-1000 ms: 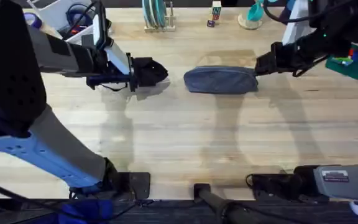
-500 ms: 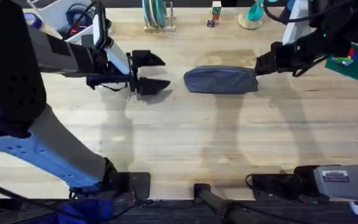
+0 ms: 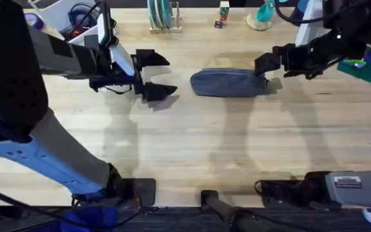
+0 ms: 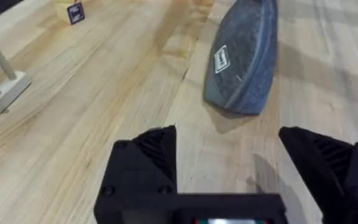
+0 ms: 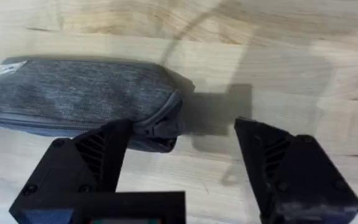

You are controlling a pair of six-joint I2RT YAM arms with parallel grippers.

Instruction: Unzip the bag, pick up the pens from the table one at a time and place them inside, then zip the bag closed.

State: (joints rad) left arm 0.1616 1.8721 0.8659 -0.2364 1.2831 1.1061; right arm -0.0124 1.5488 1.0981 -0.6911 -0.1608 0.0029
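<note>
- Broadly, the table is lying pale and plank-grained under everything, and no pens are lying on its open surface, so the loading step appears finished.
- Sitting a little past the table's middle, toward twelve o'clock, the bag is stretching from nine o'clock to three o'clock, flat on the wood and looking closed; in the right wrist view its zipper seam is running shut to the end where the small pull tab is resting.
- Off the bag's nine o'clock end and clear of it, the left gripper is hovering with its black fingers spread wide apart and nothing between them; its own wrist view is showing the bag ahead and untouched, a small white label on the fabric.
- At the bag's three o'clock end the right gripper is hanging with its fingers parted too and empty, one finger just beside the pull-tab end; whether it is touching the fabric is hard to tell.
- Judging from this, the zipping step is being wrapped up, or is already done, with both grippers letting go.
- Next, I would expect a check that the zip is fully home; if so, both arms need only draw back without nudging the bag.
</note>
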